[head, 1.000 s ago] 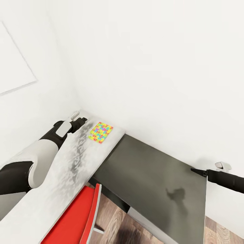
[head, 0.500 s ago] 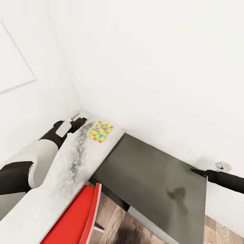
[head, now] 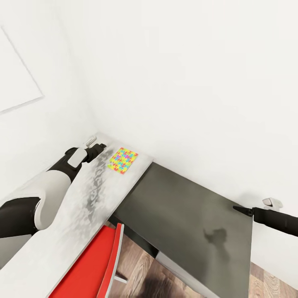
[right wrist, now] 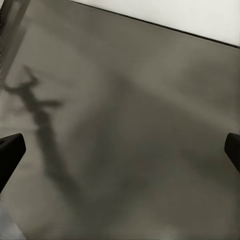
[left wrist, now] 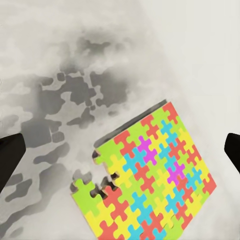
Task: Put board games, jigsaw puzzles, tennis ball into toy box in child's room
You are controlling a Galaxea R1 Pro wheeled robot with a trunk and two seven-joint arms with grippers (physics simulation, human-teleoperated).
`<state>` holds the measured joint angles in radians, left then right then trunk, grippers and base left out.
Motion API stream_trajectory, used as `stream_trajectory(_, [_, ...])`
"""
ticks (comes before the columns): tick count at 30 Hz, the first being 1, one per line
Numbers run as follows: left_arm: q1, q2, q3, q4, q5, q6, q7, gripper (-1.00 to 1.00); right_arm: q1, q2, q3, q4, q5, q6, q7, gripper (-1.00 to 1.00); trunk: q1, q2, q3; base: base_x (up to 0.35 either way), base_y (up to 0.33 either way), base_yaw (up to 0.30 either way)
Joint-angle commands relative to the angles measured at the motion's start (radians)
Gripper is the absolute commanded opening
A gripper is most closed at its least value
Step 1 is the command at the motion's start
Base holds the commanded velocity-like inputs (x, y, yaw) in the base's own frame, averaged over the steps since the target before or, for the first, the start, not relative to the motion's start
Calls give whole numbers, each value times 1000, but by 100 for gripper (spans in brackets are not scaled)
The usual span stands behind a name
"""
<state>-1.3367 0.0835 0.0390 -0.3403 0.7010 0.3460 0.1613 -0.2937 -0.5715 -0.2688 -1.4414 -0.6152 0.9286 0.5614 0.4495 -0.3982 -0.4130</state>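
Long desk with pale grey-white mottled top (head: 78, 207): runs along the left wall into the corner. One thin square multicolour jigsaw puzzle board (head: 122, 160) lies flat on it near the far end, one corner piece partly detached. Adjoining dark grey flat panel (head: 186, 219): bare.

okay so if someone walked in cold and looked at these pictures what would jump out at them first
The bright multicolour jigsaw puzzle lying flat near the far end of the pale table, close to the wall, with the open left gripper just beside it. Next, the red chair tucked against the table's near edge, and the dark grey panel beneath the right gripper.
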Motion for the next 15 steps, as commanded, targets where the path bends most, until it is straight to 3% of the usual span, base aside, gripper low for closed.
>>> stream_trajectory(1, [0, 0, 4, -2, 8, 6, 6, 100, -1, 0, -1, -1, 2, 6, 5, 100, 1, -2, -2, 0, 0, 0])
stream_trajectory(15, [-1, 0, 6, -2, 8, 6, 6, 100, 0, -2, -2, -2, 2, 13, 5, 100, 1, -2, -17, 0, 0, 0])
